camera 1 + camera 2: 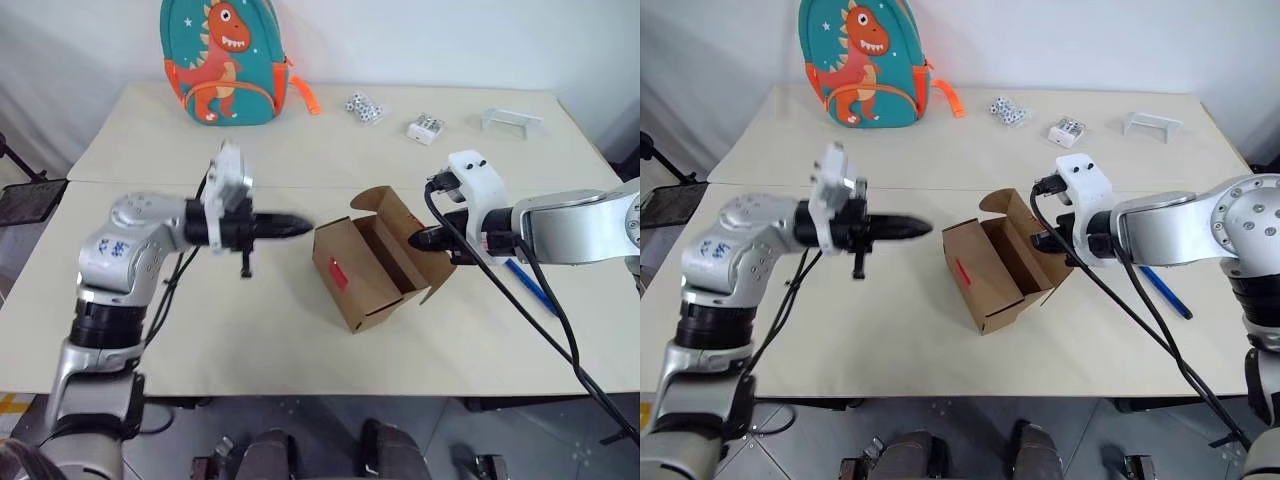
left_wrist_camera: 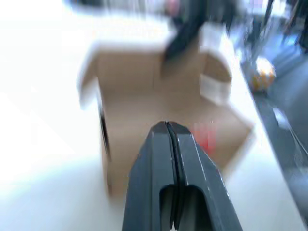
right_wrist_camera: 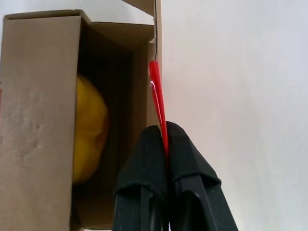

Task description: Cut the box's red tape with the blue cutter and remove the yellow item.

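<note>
Your right gripper (image 3: 166,139) is pinching the box's (image 1: 375,262) taped lid flap, the yellow item (image 3: 89,127) deep inside just left of those fingers, while your clenched, empty left gripper (image 1: 300,226) hangs farther off.

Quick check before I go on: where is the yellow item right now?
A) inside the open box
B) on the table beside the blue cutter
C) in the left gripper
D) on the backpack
A: the right wrist view shows the yellow item lying inside the open box, and no gripper holds it.
</note>
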Action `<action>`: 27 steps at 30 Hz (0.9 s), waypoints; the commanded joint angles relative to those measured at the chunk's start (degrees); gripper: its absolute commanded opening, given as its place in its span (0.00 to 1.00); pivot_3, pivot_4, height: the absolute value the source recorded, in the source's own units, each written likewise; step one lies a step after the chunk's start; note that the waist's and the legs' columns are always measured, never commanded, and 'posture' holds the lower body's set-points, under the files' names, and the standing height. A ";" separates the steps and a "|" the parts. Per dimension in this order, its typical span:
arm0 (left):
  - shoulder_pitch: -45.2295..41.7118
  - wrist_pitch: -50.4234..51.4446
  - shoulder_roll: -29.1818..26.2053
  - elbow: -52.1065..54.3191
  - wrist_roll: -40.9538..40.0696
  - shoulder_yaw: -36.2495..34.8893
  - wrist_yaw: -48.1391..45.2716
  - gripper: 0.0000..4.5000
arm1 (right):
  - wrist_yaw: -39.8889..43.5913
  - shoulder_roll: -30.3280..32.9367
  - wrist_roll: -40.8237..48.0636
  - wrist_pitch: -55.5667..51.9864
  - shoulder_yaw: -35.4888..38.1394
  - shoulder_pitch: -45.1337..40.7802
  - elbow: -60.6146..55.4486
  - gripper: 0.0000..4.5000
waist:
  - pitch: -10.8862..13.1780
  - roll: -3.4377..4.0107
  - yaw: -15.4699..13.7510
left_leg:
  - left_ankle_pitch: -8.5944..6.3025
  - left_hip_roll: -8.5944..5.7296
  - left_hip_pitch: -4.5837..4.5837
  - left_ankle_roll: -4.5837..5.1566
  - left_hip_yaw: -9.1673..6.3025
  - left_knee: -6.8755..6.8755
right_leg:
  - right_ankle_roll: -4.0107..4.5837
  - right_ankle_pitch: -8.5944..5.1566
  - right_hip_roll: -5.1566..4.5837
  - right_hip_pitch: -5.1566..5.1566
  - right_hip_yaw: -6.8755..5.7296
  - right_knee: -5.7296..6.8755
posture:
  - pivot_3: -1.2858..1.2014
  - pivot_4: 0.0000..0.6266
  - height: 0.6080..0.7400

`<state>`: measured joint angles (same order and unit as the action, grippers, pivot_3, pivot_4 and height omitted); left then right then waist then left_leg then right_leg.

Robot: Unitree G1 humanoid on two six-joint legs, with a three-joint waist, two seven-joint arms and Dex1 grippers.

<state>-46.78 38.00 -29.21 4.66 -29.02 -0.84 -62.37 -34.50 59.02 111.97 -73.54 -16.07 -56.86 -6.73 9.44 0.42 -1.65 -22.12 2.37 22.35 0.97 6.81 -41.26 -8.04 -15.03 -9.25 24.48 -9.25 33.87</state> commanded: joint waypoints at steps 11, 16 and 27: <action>3.85 2.79 1.22 5.42 3.52 12.73 3.94 0.00 | -3.36 0.11 1.03 2.11 1.54 0.96 -0.10 0.01 | 0.03 -0.02 1.58 | 0.01 0.00 -0.02 -0.03 0.15 0.16 | -0.02 0.01 0.03 0.17 0.08 0.01 | 0.52 0.24 1.00; 4.24 0.15 0.46 1.34 9.04 15.26 6.78 0.00 | -3.59 0.06 1.03 2.22 1.78 0.88 0.39 0.01 | 0.03 -0.02 1.12 | 0.03 0.01 -0.03 0.00 0.15 0.06 | 0.00 0.02 0.03 0.12 0.10 0.02 | 0.52 0.24 1.00; 8.17 -1.40 -1.24 -0.67 12.19 16.14 8.48 0.00 | -3.08 3.21 1.03 2.61 3.97 4.08 0.21 0.01 | 0.02 -0.01 0.22 | 0.03 0.01 -0.13 0.00 0.16 0.03 | 0.03 0.04 0.03 0.02 0.11 0.04 | 0.52 0.24 1.00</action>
<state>-40.67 34.88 -29.19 6.26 -19.65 13.98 -54.82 -37.49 60.55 112.06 -71.33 -14.89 -52.70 -5.80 9.46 0.41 -1.43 -22.09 2.38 22.21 0.97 6.97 -41.25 -8.02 -14.99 -9.22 24.50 -9.14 33.92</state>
